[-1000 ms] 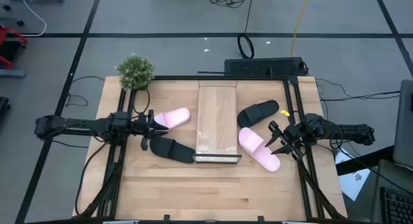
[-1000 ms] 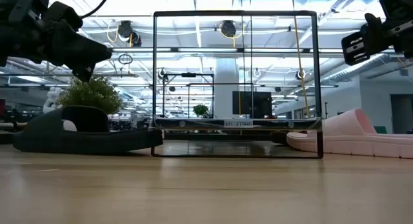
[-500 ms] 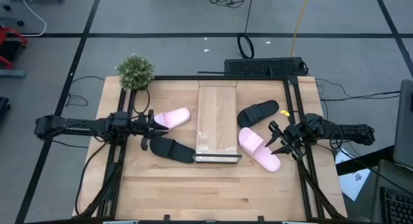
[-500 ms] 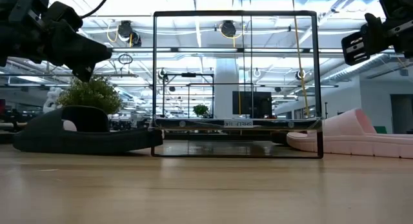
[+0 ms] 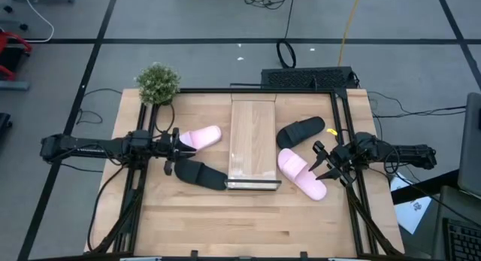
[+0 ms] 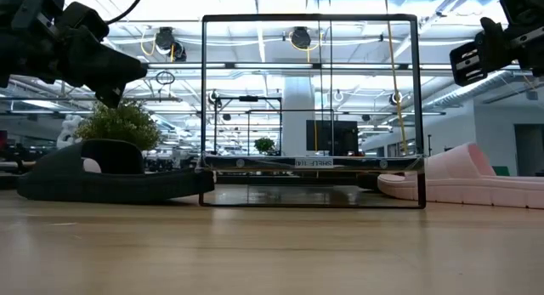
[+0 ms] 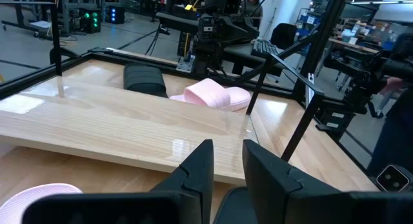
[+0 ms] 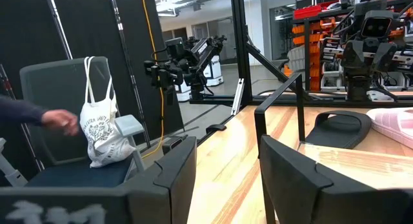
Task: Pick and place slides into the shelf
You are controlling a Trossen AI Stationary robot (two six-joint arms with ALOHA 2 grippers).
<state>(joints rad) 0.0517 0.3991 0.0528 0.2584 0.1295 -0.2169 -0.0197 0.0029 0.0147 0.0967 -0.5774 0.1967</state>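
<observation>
We see the table point(image 5: 248, 223) with bare wood along its near edge. The shelf point(image 5: 252, 143) lies mid-table, holding no slides. 2 slides lie left of it, pink point(image 5: 200, 137) and black point(image 5: 200, 174), and 2 right, black point(image 5: 300, 131) and pink point(image 5: 302, 173). The left gripper point(image 5: 178, 147) hovers between the left 2, fingers slightly apart, empty. The right gripper point(image 5: 322, 162) hovers beside the right pink slide, fingers spread, empty.
</observation>
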